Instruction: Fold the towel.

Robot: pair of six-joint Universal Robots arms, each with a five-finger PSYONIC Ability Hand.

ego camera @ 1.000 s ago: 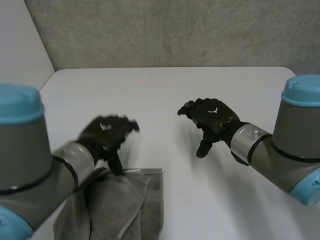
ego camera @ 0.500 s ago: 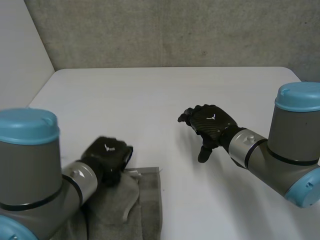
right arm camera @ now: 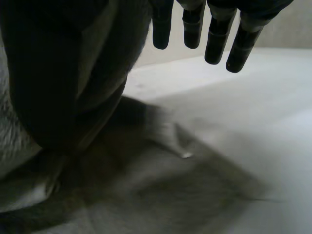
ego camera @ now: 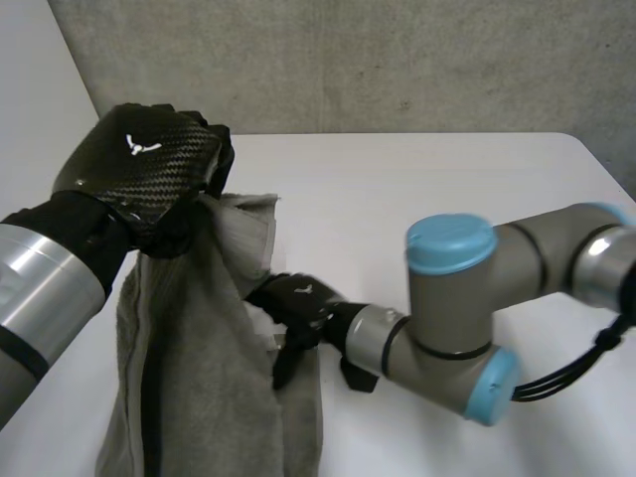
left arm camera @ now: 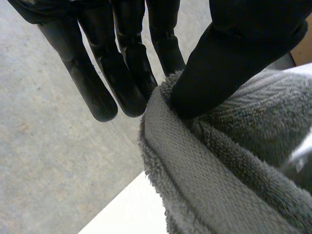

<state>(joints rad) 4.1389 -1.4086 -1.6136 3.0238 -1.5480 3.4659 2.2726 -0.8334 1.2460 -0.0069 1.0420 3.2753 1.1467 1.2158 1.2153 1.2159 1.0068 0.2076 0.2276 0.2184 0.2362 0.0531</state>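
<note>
**Catch the loose edge before laying the fold**

The left hand is raised at 10 o'clock over the counter. It pinches a top corner of the towel. In its wrist view the thumb presses the terry against the fingers. From that pinch the towel hangs in a long drape, and its lower end lies on the counter at 7 o'clock.

The right hand is near the middle of the counter, at 3 o'clock of the drape and right at its hanging side edge. Its fingers are straight and spread apart from the thumb. Nothing shows between them, so it looks like a reach rather than a grip.

The step in hand seems to be getting a second hold so the towel can be stretched flat.

- The right hand should close on the side edge itself, taking one layer rather than a bunch.
- It would do best to slide up that edge toward the other top corner.
- The left pinch must stay firm meanwhile, since terry is heavy and a loose hold lets the corner slip.
- With both corners held level, draw them apart until the top hem is taut, then lower it away toward 12 o'clock.
</note>
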